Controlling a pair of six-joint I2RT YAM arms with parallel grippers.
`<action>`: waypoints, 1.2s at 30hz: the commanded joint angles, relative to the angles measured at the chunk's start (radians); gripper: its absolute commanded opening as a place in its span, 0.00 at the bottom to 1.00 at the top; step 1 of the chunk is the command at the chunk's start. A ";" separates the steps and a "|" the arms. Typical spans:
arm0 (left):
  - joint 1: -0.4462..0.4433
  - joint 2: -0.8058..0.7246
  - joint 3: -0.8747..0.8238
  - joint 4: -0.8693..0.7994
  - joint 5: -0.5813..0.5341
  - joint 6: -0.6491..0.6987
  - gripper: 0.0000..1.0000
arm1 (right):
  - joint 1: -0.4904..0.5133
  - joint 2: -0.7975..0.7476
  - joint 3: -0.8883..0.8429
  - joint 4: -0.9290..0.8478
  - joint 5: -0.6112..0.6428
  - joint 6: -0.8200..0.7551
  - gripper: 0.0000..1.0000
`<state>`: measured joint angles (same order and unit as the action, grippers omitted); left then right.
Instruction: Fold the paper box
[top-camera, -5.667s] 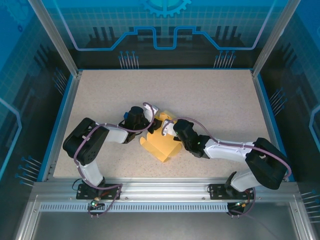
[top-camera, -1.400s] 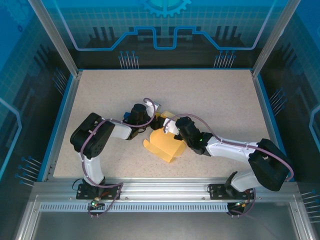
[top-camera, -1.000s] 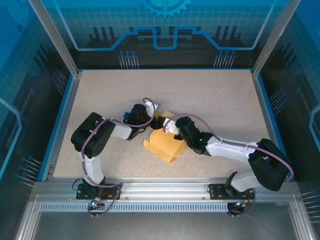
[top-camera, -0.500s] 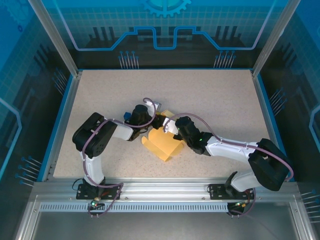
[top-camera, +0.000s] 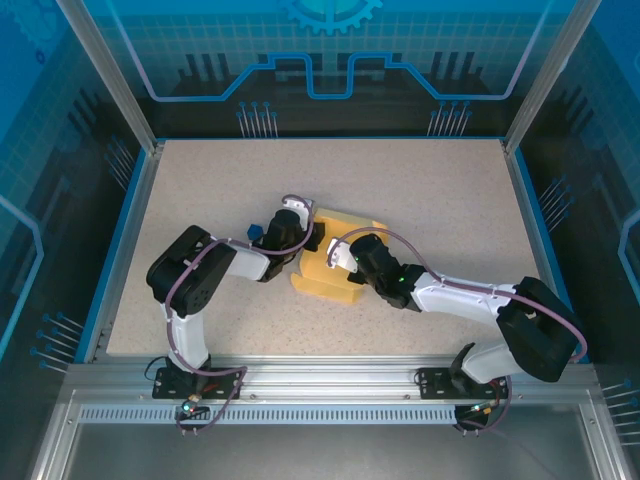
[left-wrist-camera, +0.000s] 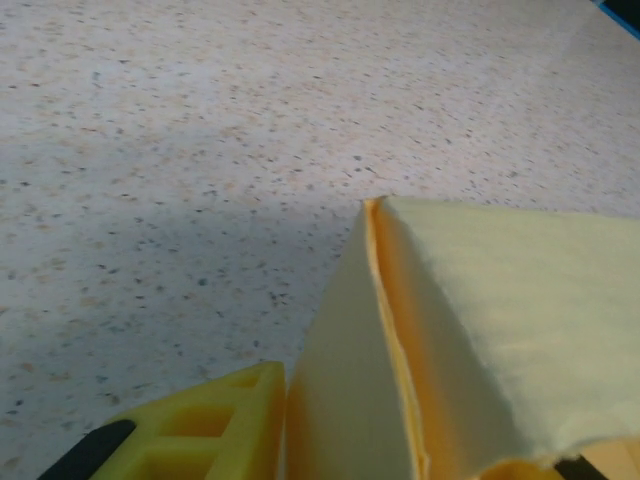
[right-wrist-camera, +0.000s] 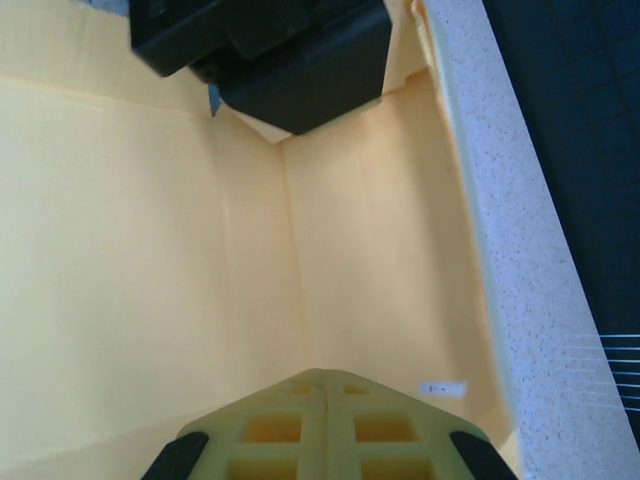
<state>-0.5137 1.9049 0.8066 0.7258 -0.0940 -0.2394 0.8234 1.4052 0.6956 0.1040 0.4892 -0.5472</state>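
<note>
The paper box is pale yellow card, partly folded, with raised walls, in the middle of the table. My left gripper is at its left side. In the left wrist view a folded corner of the paper box stands between the fingers, and the left gripper is closing on that wall. My right gripper reaches into the box from the right. In the right wrist view the right gripper is shut, nothing between its tips, which rest on the inner card of the paper box.
The speckled table is fenced by a blue rim and metal posts. The left arm's black wrist hangs over the box's far wall in the right wrist view. Both forearms lie low across the near half of the table.
The box has turned from lying diagonal to nearly square-on and shifted back a little. The left gripper is closing on its left wall. The right gripper has closed inside the box.
</note>
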 joint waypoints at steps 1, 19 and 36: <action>-0.003 0.020 0.034 -0.028 -0.060 -0.027 0.28 | -0.008 -0.009 0.003 -0.023 -0.013 0.027 0.00; -0.014 -0.039 0.027 -0.108 0.185 0.226 0.24 | -0.036 -0.127 0.175 -0.266 0.002 0.106 0.39; -0.015 -0.062 0.029 -0.118 0.217 0.221 0.23 | -0.081 0.140 0.317 -0.316 0.100 0.083 0.49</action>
<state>-0.5220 1.8812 0.8169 0.6224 0.0956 -0.0418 0.7593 1.5253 0.9741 -0.1955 0.5594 -0.4522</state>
